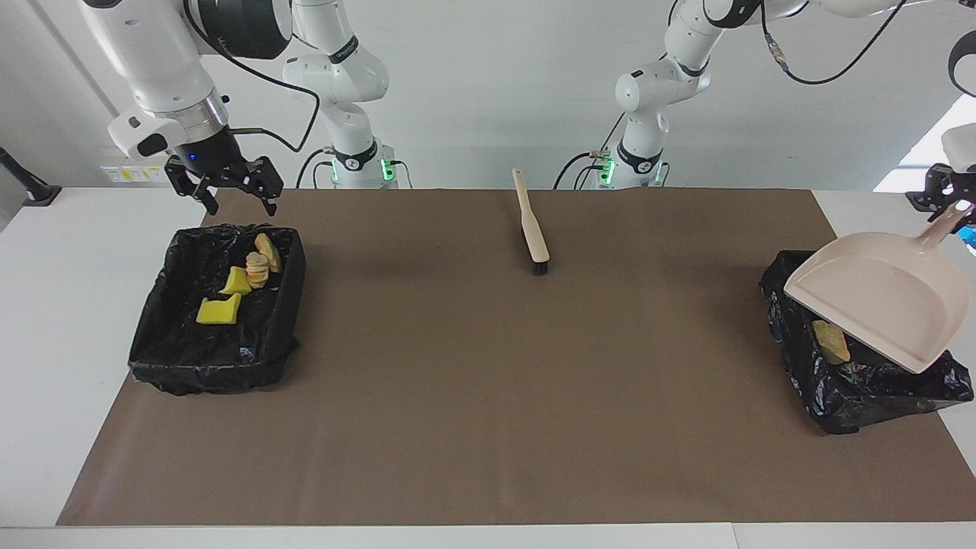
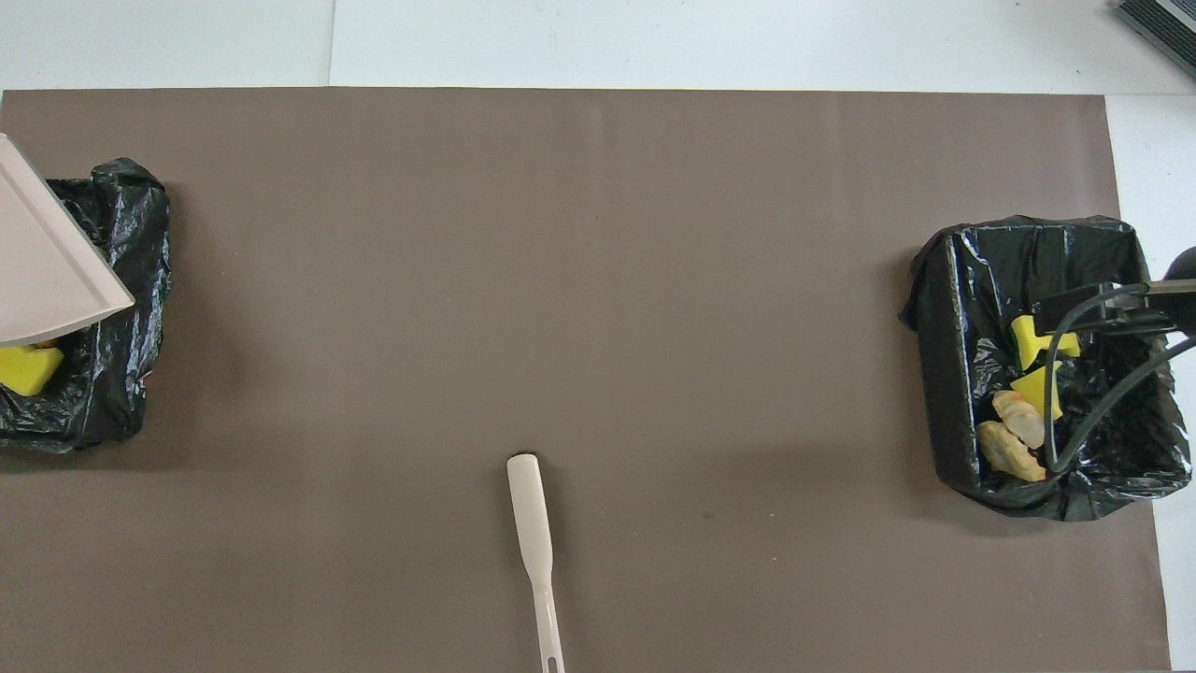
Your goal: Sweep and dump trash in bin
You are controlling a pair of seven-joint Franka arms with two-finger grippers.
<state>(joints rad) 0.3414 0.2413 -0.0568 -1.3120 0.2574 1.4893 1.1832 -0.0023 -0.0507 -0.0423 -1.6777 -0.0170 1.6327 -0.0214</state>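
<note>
While no scrap shows on the brown mat (image 1: 488,396) that covers the desk (image 1: 46,320), the sweeping looks done and the dumping nearly so. At mid-left of the facing view the bin (image 1: 217,366) lined in black holds four pieces of trash (image 1: 219,311): two yellow sponge bits and two tan lumps. At the right edge, the second bin (image 1: 854,396) shows one cream chunk (image 1: 831,341), the rest hidden under the dustpan (image 1: 877,309), tilted over it and empty as far as it shows. Near upper centre the brush (image 1: 532,225) lies untouched. The left pincer (image 1: 939,194) is clamped on the dustpan's handle at the far right; the right pincer (image 1: 226,185) hangs spread apart and empty at upper left. What seems left is setting the dustpan down.
</note>
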